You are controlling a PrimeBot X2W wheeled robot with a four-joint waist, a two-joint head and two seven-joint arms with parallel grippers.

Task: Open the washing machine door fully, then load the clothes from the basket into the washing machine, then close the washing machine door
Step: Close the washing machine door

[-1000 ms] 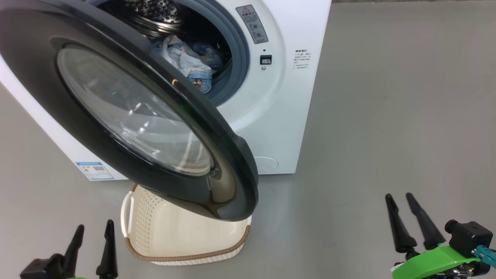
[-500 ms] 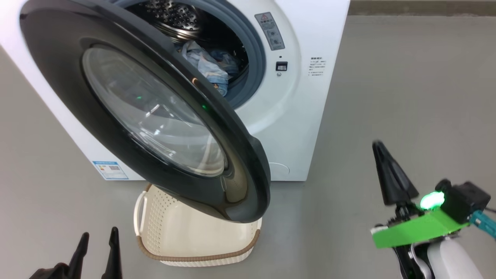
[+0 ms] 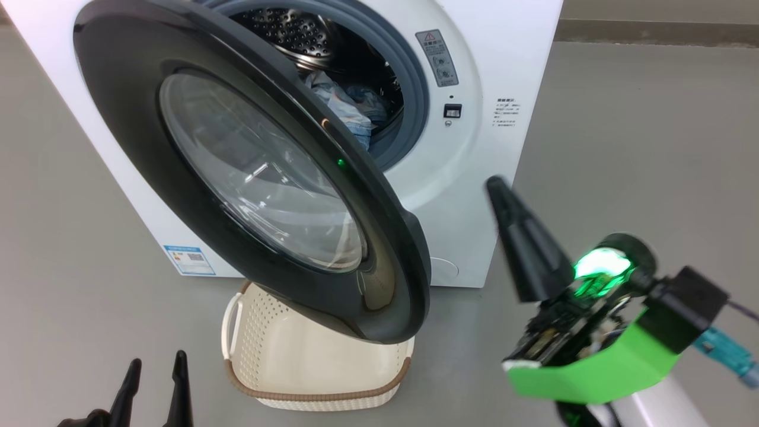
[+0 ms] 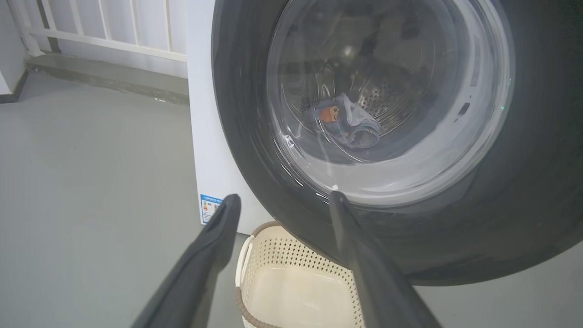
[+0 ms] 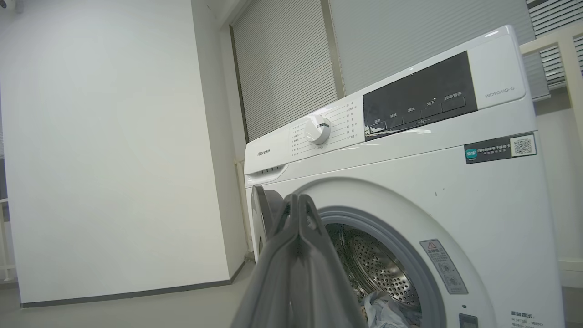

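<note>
Basket (image 3: 320,395), one, sits beneath one washing machine door (image 3: 255,178).

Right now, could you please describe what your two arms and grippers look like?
The left gripper and right gripper both have long, tapered dark jaws. The right wrist carries a bright green bracket, a glowing green light, a black block with a teal cable plug.

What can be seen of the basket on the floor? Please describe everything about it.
The basket is a small cream plastic tub, rounded rectangle, with perforated walls, a brown woven-look rim and a pale loop handle on its side. It stands upright on the grey floor before the washing machine. The open washing machine door hides its far part; the inside that shows is bare.
</note>
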